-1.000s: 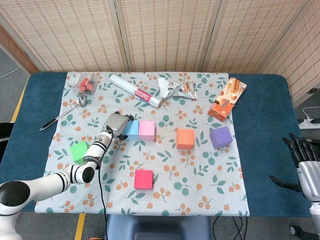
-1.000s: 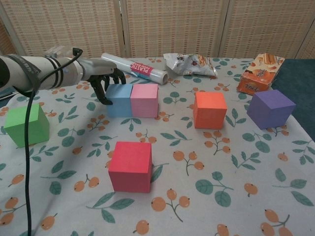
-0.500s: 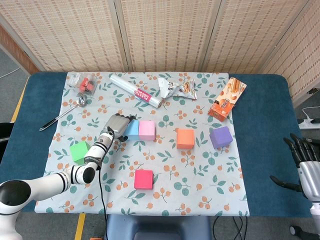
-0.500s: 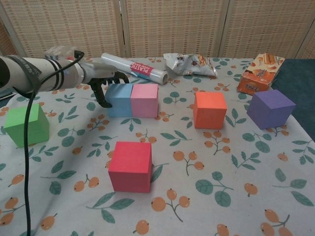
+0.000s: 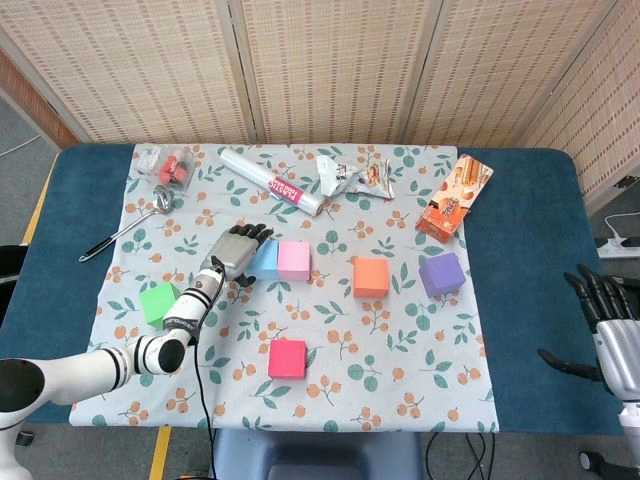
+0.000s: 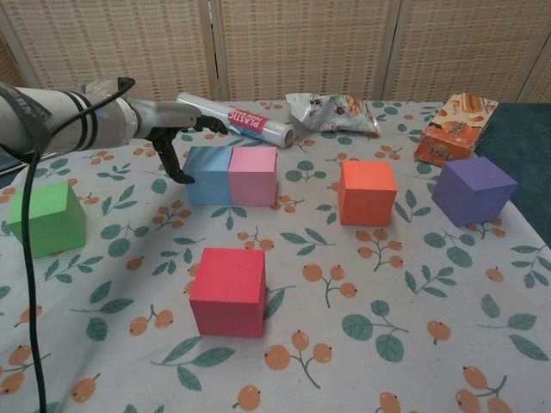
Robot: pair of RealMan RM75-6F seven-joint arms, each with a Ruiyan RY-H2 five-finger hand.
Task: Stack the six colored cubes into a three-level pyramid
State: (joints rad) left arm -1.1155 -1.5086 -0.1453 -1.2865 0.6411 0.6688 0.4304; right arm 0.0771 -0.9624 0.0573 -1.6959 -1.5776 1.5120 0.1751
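Observation:
A light blue cube and a pink cube sit side by side, touching, in the middle of the floral cloth. My left hand hovers at the blue cube's left side with fingers spread, holding nothing; the chest view shows the hand just left of and above that cube. A green cube lies at the left, a red cube near the front, an orange cube and a purple cube to the right. My right hand hangs open off the table's right edge.
At the back lie a plastic wrap roll, a crumpled snack bag, an orange snack box, a small packet and a metal ladle. Blue table borders the cloth.
My left hand has lifted slightly and its fingers have spread apart beside the blue cube. The cubes and my right hand have stayed put.

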